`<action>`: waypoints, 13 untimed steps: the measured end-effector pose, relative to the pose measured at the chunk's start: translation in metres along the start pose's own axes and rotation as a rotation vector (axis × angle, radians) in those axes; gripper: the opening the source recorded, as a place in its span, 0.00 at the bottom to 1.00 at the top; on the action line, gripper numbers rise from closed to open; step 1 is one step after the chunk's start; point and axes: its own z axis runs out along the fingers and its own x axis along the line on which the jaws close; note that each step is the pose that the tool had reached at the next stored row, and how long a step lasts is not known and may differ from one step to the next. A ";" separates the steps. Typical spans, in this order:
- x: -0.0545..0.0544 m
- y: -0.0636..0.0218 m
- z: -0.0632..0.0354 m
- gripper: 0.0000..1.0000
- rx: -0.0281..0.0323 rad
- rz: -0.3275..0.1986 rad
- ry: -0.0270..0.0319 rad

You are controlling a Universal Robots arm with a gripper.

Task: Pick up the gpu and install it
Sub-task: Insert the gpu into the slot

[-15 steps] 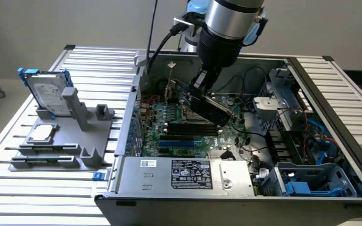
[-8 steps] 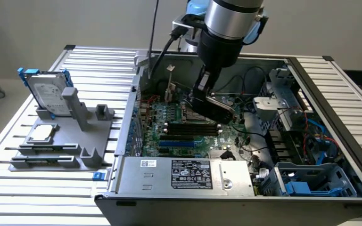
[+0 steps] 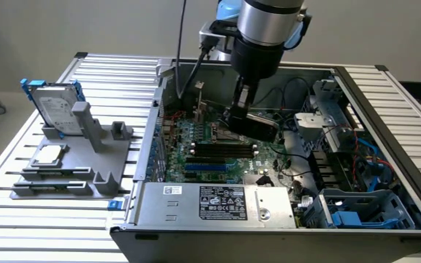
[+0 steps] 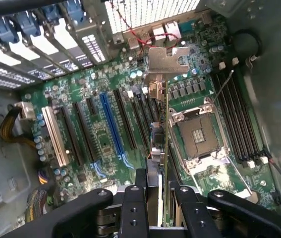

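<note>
My gripper [image 3: 241, 109] reaches down into the open computer case [image 3: 357, 87] and is shut on the gpu [image 3: 254, 125]. The card's glossy black cover slants over the motherboard [image 3: 203, 148]. In the wrist view the gpu [image 4: 166, 144] hangs edge-on between my fingers [image 4: 139, 203]. Its silver end bracket [image 4: 167, 62] points toward the case's rear slot openings. The card hangs above the memory slots, between the blue slot [image 4: 111, 124] and the CPU socket [image 4: 199, 134]. I cannot tell whether its lower edge touches a slot.
A silver hard drive with blue rails [image 3: 53, 107] and a small square processor chip [image 3: 50, 155] rest on a grey stand at the exterior view's left. The power supply [image 3: 218, 203], drive cages [image 3: 364, 211] and cables [image 3: 298, 87] crowd the case. Memory slots [image 4: 239, 119] flank the socket.
</note>
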 end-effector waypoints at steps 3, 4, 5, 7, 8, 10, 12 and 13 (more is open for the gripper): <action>0.000 -0.0001 0.0000 0.27 0.0289 -0.044 -0.0062; 0.000 -0.0001 0.0000 0.27 0.0386 -0.059 -0.0082; 0.001 -0.0002 -0.0001 0.27 0.0476 -0.074 -0.0100; 0.001 -0.0003 0.0000 0.27 0.0557 -0.111 -0.0112; 0.001 -0.0003 0.0000 0.27 0.0558 -0.128 -0.0109; 0.001 -0.0002 0.0000 0.27 0.0548 -0.163 -0.0098; 0.001 0.0000 -0.0001 0.27 0.0536 -0.191 -0.0085; 0.001 0.0002 -0.0001 0.27 0.0532 -0.201 -0.0079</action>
